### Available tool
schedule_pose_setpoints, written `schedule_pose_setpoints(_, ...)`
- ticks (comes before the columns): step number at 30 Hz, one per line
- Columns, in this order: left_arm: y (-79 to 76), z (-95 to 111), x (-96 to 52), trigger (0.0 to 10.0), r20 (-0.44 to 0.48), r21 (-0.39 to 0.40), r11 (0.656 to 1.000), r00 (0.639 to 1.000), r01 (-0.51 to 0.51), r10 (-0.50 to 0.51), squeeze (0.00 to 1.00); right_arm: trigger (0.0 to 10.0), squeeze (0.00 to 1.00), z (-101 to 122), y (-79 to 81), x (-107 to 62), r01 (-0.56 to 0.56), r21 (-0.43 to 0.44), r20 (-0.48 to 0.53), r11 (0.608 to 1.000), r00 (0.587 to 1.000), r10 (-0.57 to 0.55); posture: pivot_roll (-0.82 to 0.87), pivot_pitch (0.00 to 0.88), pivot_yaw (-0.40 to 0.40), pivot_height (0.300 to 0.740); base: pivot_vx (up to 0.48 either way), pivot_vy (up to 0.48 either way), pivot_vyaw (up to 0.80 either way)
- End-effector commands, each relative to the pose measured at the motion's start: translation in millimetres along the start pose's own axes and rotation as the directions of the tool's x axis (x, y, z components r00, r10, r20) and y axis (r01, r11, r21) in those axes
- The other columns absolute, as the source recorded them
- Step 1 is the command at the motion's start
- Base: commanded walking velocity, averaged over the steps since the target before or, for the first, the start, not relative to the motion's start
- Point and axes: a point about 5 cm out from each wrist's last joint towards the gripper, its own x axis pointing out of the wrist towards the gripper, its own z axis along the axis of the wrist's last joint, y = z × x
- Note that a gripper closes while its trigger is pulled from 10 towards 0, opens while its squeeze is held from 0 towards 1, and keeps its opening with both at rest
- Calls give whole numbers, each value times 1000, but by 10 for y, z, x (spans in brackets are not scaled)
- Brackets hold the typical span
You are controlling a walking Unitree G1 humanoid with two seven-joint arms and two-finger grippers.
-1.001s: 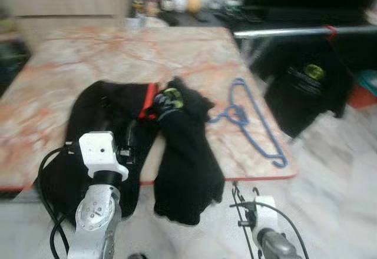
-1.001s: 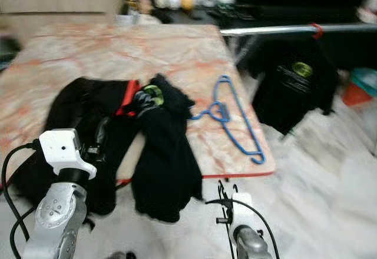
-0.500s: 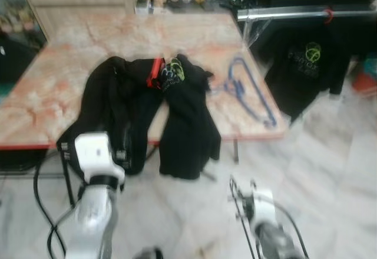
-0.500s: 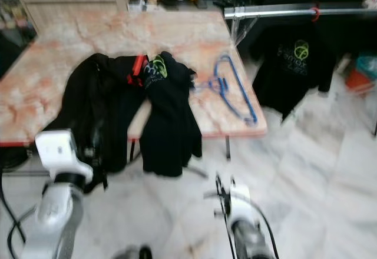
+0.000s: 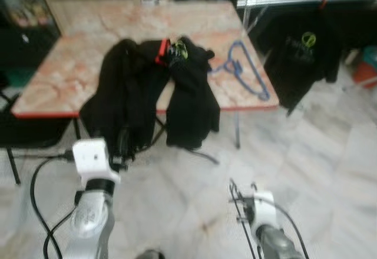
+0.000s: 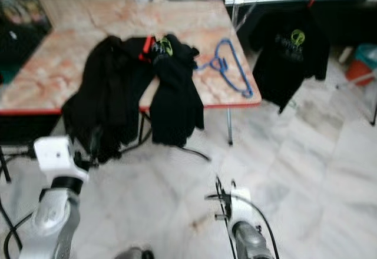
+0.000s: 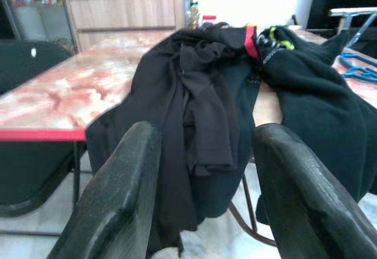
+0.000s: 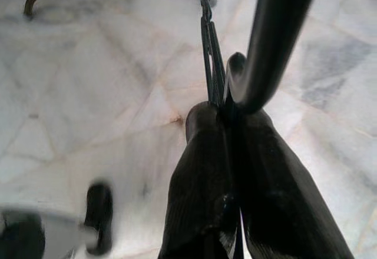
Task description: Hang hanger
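The right gripper [image 8: 227, 212] is clamped on a thin black wire hanger [image 8: 207, 53], held low over the pale marble floor [image 6: 306, 170]. The left gripper [image 7: 203, 194] has its jaws apart, pointing at the dark clothes [image 5: 153, 94] slumped over the table [image 5: 70, 70] edge. The silver rail [image 5: 294, 1], where a black shirt [image 5: 303, 59] already hangs, stands close beside the table's right side. The hanger is slim, smooth metal (easily twisted in a pinch grip), so it could swivel or snag the draped soft fabric or the blue hanger [image 5: 244, 73] in passing, I judge.
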Motion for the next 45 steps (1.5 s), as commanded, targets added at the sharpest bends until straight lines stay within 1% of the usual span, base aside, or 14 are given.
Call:
schedule_pose_setpoints(1, 167, -224, -54, 10000, -97, 60, 998, 995, -27, 33, 0, 10000, 0, 12, 29, 6, -5, -1, 1, 1000, 1000, 5, 88, 90, -33, 740, 0, 0, 0)
schedule_pose_setpoints(2, 235, -350, -90, 10000, -154, 64, 998, 987, -27, 37, 0, 10000, 0, 11, 31, 6, -5, 0, 1, 1000, 1000, 5, 88, 90, -33, 740, 0, 0, 0)
schedule_pose_setpoints(6, 387, -682, -209, 10000, -292, 84, 996, 955, -16, 40, 0, 10000, 0, 7, 37, 6, -5, 0, -1, 1000, 1000, 5, 90, 88, -31, 740, 0, 0, 0)
schedule_pose_setpoints(7, 434, -832, -271, 10000, -357, 91, 996, 933, -4, 37, 0, 10000, 0, 5, 39, 6, -5, 1, -2, 1000, 1000, 5, 88, 87, -31, 740, 0, 0, 0)
schedule_pose_setpoints(8, 434, -832, -271, 10000, -357, 91, 996, 933, -4, 37, 0, 10000, 0, 5, 39, 6, -5, 1, -2, 1000, 1000, 5, 88, 87, -31, 740, 0, 0, 0)
schedule_pose_setpoints(12, 525, -1178, -461, 10000, -492, 141, 990, 869, 16, 56, 0, 10000, 0, 0, 35, 4, -2, 1, -3, 1000, 1000, 2, 86, 78, -31, 740, 0, 0, 0)
schedule_pose_setpoints(13, 525, -1178, -461, 10000, -492, 141, 990, 869, 16, 56, 0, 10000, 0, 0, 35, 4, -2, 1, -3, 1000, 1000, 2, 86, 78, -31, 740, 0, 0, 0)
schedule_pose_setpoints(15, 578, -1499, -634, 10000, -617, 145, 988, 785, 45, 55, 0, 10000, 0, -4, 32, 4, -2, -1, -5, 1000, 1000, 2, 88, 73, -35, 740, 0, 0, 0)
schedule_pose_setpoints(20, 627, -1738, -779, 10000, -717, 130, 990, 695, 50, 59, 0, 10000, 0, -14, 33, 2, -2, -4, -9, 1000, 1000, 2, 79, 56, -35, 740, 0, 0, 0)
schedule_pose_setpoints(25, 691, -1966, -1086, 10000, -837, 129, 992, 537, 4, 107, 0, 10000, 0, -30, 37, -1, 1, 2, -14, 1000, 1000, -1, 63, 46, -27, 740, 0, 0, 0)
schedule_pose_setpoints(26, 691, -1966, -1086, 10000, -837, 129, 992, 537, 4, 107, 0, 10000, 0, -30, 37, -1, 1, 2, -14, 1000, 1000, -1, 63, 46, -27, 740, 0, 0, 0)
schedule_pose_setpoints(27, 683, -1998, -1137, 10000, -851, 129, 992, 513, -1, 112, 0, 10000, 0, -37, 41, -2, 1, 5, -17, 1000, 1000, -1, 65, 42, -28, 740, 0, 0, 0)
schedule_pose_setpoints(32, 636, -2047, -1209, 10000, -870, 126, 992, 482, 13, 104, 0, 10000, 0, -46, 48, -2, -3, 5, -23, 1000, 1000, 3, 66, 38, -27, 740, 0, 0, 0)
schedule_pose_setpoints(45, 601, -2067, -1226, 10000, -869, 139, 990, 483, 27, 109, 0, 10000, 0, -24, 38, 2, -3, 9, -21, 1000, 1000, 3, 53, 70, -31, 740, 0, -142, 0)
